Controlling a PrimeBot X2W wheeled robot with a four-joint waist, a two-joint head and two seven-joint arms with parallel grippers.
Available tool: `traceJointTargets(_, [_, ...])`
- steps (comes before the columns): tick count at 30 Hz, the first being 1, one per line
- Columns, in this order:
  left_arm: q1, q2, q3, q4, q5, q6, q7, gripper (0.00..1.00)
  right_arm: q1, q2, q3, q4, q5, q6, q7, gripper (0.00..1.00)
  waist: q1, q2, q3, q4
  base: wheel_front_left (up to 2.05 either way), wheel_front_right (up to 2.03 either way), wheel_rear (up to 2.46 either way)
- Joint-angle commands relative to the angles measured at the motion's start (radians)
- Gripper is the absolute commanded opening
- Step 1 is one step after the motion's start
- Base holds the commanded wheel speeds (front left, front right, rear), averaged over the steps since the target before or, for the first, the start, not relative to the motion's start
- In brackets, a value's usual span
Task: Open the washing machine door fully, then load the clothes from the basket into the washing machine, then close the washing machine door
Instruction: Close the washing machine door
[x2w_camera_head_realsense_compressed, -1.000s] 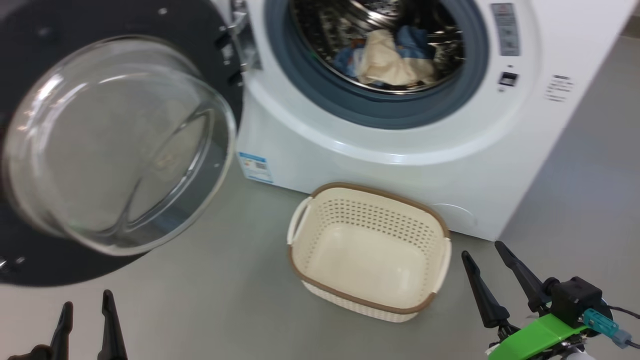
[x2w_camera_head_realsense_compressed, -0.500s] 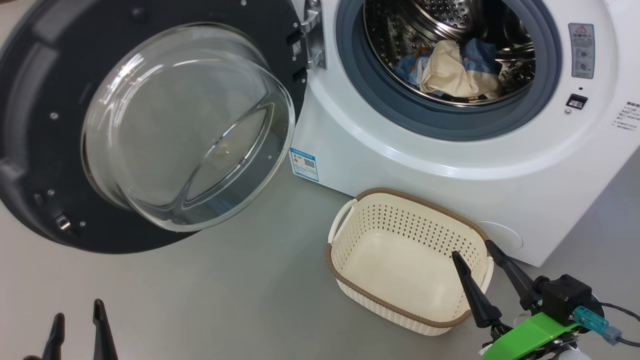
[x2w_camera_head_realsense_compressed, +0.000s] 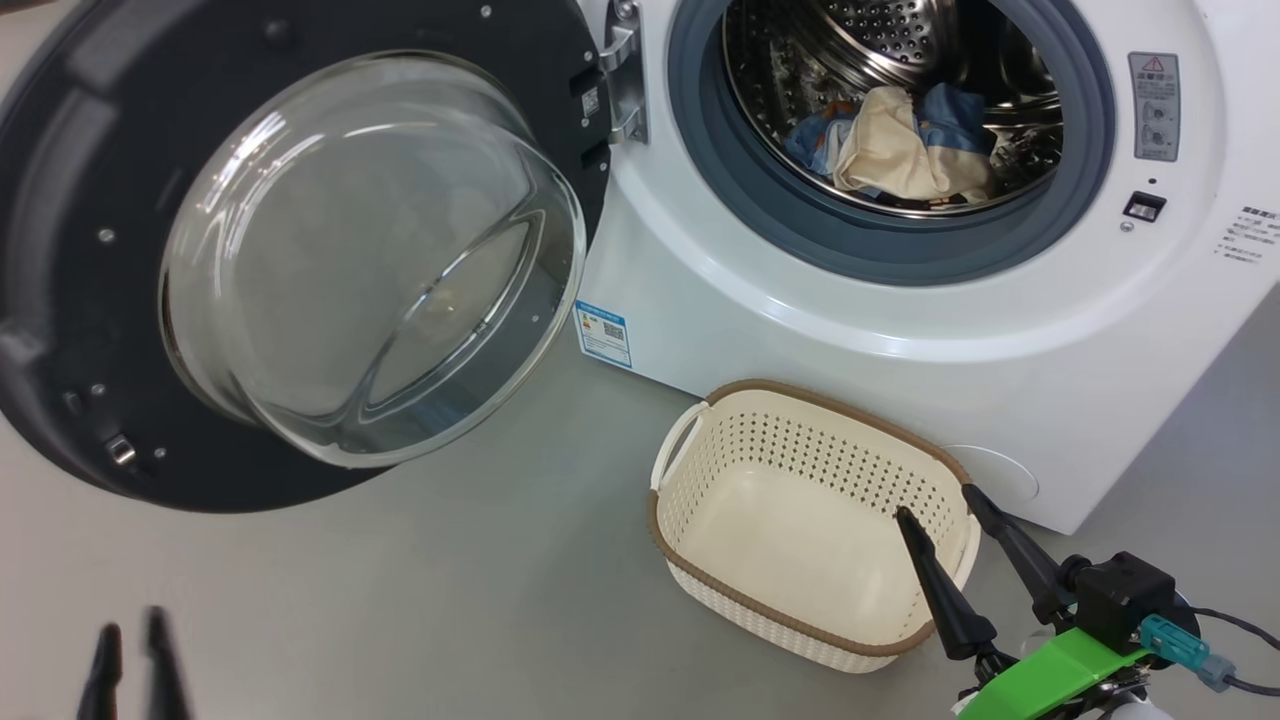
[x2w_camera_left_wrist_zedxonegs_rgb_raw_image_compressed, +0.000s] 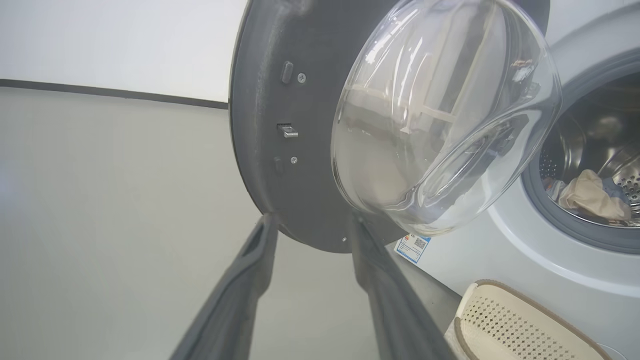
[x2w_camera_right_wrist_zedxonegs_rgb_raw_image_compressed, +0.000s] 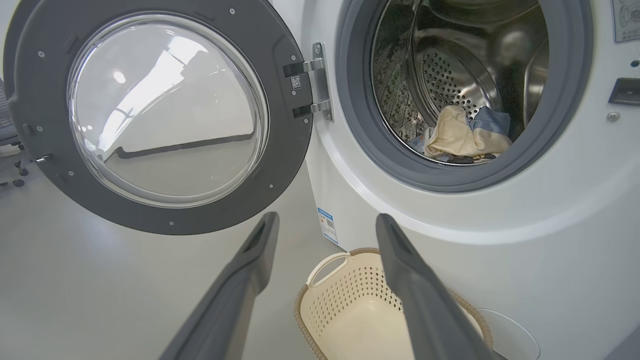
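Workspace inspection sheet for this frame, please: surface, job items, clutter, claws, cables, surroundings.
Surface: smooth grey floor.
Job's things: door swung wide open to the left; clothes lie in the washing machine drum; basket empty, on the floor in front of it.
Clutter: nothing seen.
Claws: left claw open, empty, low left; right claw open, empty, near the basket's right end.
Cables: dark cable at the right wrist.
Surroundings: white wall with dark skirting.
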Motion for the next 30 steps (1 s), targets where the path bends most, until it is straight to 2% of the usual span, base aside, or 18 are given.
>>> traceJointTargets(1, [-0.043,0.015,0.053,-0.046,-0.006,-0.001,-0.006,0.0,-0.005,-0.001,0.018,-0.025,0.003,0.002,-0.005,1.0,0.0,0.0,0.005,-0.007,0.0,0.0,0.0])
traceJointTargets(3, [-0.068,0.018,0.085,-0.083,-0.008,-0.002,-0.006,0.0,0.001,0.001,0.016,-0.026,0.001,0.002,-0.005,1.0,0.0,0.0,0.012,-0.014,0.0,0.0,0.0])
traceJointTargets(5, [-0.099,0.043,0.101,-0.128,-0.02,-0.002,-0.006,0.0,0.004,0.002,0.016,-0.027,0.0,0.002,-0.005,1.0,0.0,0.0,0.018,-0.021,0.0,0.0,0.0])
traceJointTargets(9, [-0.174,0.13,0.143,-0.189,-0.105,-0.002,-0.006,0.0,0.005,0.004,0.015,-0.031,-0.002,0.002,-0.005,1.0,0.0,0.0,0.039,-0.035,0.0,0.0,0.0])
traceJointTargets(12, [-0.257,0.212,0.188,-0.175,-0.238,-0.002,-0.006,0.0,-0.002,0.002,0.019,-0.034,-0.006,0.002,-0.005,1.0,0.0,0.0,0.061,-0.045,0.0,0.0,0.0])
traceJointTargets(16, [-0.367,0.366,0.215,-0.092,-0.383,-0.003,-0.006,0.0,-0.018,-0.003,0.024,-0.035,-0.008,0.002,-0.005,1.0,0.0,0.0,0.092,-0.059,0.0,0.0,0.0])
traceJointTargets(21, [-0.496,0.516,0.197,0.087,-0.573,-0.003,-0.004,0.0,-0.038,-0.014,0.035,-0.036,-0.011,0.002,-0.005,1.0,0.0,0.0,0.127,-0.075,0.0,0.0,0.0])
traceJointTargets(24, [-0.569,0.586,0.162,0.202,-0.696,-0.003,0.04,0.0,-0.052,-0.022,0.04,-0.036,-0.01,0.002,-0.005,1.0,0.0,0.0,0.146,-0.082,0.0,0.0,0.0])
traceJointTargets(25, [-0.569,0.586,0.162,0.202,-0.696,-0.003,0.04,0.0,-0.052,-0.022,0.04,-0.036,-0.01,0.002,-0.005,1.0,0.0,0.0,0.146,-0.082,0.0,0.0,0.0])
traceJointTargets(30, [-0.675,0.675,0.11,0.334,-0.903,-0.003,0.179,0.0,-0.068,-0.031,0.044,-0.034,-0.01,0.002,-0.005,1.0,0.0,0.0,0.166,-0.088,0.0,0.0,0.0])
